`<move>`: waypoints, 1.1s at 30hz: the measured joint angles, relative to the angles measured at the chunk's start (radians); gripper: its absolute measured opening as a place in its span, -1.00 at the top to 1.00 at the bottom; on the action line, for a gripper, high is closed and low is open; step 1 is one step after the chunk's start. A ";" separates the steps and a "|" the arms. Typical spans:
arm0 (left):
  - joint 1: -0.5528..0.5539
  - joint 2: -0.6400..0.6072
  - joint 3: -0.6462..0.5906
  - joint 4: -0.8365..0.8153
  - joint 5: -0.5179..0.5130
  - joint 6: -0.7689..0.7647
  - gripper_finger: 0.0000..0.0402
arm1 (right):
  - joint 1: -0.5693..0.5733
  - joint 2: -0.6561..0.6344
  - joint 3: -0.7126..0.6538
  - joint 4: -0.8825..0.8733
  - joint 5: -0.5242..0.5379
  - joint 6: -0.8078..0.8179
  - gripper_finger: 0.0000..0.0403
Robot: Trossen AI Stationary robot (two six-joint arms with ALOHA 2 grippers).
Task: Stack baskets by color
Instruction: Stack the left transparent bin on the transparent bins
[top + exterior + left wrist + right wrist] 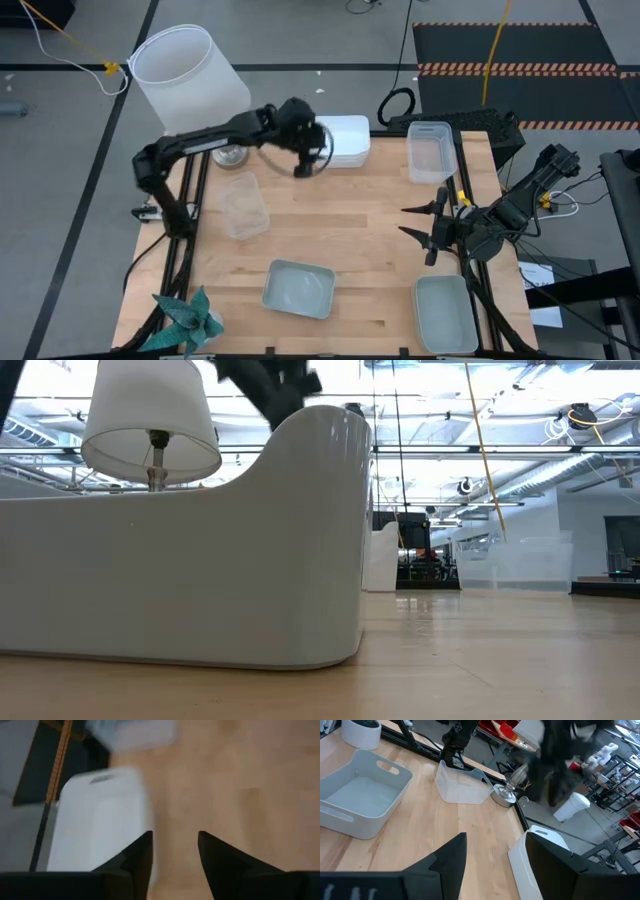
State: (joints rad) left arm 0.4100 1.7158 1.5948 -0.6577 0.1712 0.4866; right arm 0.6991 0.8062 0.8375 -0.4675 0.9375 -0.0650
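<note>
White baskets [343, 141] stand stacked at the table's far middle and show blurred in the left wrist view [100, 815]. My left gripper [305, 167] hangs open above the table by the stack's near left corner, with bare wood between its fingers [175, 837]. One clear basket [243, 206] sits on its base at the left and another [432, 151] at the far right. Two grey-green baskets rest near the front, one in the middle [298, 288] and one at the right [445, 313]. My right gripper [404, 221] waits open at the right [496, 836].
A big white lampshade [190, 72] stands at the far left corner on a metal base [232, 155]. A teal plant stands at the near left corner. Bare wood [350, 220] spreads across the table's middle. In the low view a pale basket [200, 560] fills the left.
</note>
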 joint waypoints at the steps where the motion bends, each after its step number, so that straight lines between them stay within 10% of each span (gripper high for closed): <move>1: -0.035 -0.026 0.000 -0.024 -0.018 -0.004 0.27 | 0.000 0.000 0.000 0.000 0.000 0.000 0.01; 15: -0.443 -0.169 -0.014 -0.287 -0.289 -0.247 0.52 | 0.000 0.073 0.000 0.322 -0.085 -0.083 0.01; 33: -0.649 -0.343 -0.467 -0.353 -0.503 -0.825 0.46 | 0.009 0.172 0.001 0.422 -0.105 -0.044 0.01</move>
State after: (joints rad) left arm -0.2394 1.3725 1.1277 -1.0102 -0.3317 -0.3383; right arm 0.7083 0.9787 0.8383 -0.0452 0.8322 -0.1091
